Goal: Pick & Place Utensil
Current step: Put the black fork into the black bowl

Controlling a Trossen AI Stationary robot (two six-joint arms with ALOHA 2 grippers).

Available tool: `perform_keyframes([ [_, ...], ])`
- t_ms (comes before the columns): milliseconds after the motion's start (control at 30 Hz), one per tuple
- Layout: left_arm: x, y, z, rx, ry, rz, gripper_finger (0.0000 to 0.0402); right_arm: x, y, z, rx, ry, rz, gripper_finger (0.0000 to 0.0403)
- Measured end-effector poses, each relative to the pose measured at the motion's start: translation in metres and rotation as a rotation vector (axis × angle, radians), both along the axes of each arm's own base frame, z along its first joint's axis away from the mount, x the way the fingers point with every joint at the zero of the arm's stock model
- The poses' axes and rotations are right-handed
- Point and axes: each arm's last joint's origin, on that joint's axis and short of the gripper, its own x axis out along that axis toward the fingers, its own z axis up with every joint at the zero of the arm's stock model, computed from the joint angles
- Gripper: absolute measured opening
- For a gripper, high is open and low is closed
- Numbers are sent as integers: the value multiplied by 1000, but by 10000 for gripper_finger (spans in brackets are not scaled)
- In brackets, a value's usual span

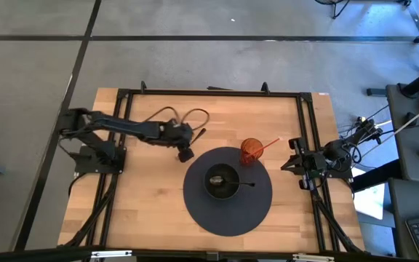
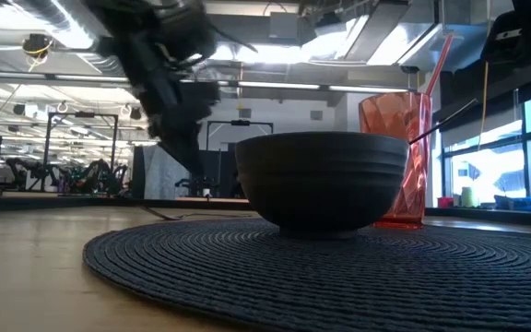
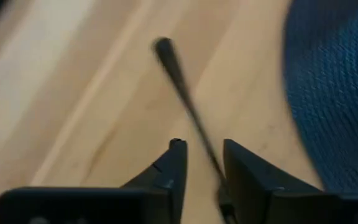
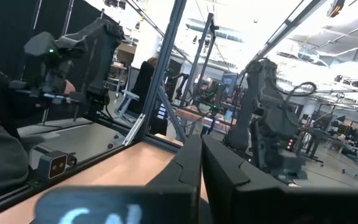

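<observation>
A thin dark utensil [image 3: 179, 81] lies on the wooden table just left of the round dark mat [image 3: 334, 93]. In the high view its free end [image 1: 201, 134] points toward the far edge. My left gripper [image 3: 202, 144] slants down over it, open, its fingers still in the air above the shaft; it stands at the mat's far-left rim [image 1: 185, 154]. My right gripper [image 4: 201, 163] waits shut and lifted at the table's right edge [image 1: 297, 164], holding nothing. My left gripper's fingers are still above the utensil's shaft [image 3: 211, 163], which shows in the gap between them.
A dark bowl [image 1: 222, 182] sits mid-mat [image 1: 202, 211] with another utensil's handle [image 1: 249, 184] sticking out toward the right. An orange cup [image 1: 251, 151] with a straw stands on the mat's far rim. A loose cable [image 1: 184, 115] loops behind the left arm.
</observation>
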Motion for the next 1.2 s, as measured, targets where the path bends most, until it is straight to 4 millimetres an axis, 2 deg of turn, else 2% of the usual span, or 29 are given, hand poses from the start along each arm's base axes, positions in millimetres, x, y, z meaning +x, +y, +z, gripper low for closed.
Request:
perform_keyframes([
  [133,26,2,-13,-55,95,-49,145,0,0,0,5,3,4,14],
  [267,45,12,-29,-84,202,-24,190,0,0,-2,19,23,9,14],
  [433,55,30,-35,-67,270,55,211,1,1,-4,18,53,12,14],
  [733,51,53,-35,-206,253,71,191,1,1,-5,19,61,13,14],
  [1067,55,46,-54,-213,323,46,165,1,1,-5,20,61,13,14],
  [1200,55,46,-55,-198,327,59,125,1,1,-5,21,61,13,14],
])
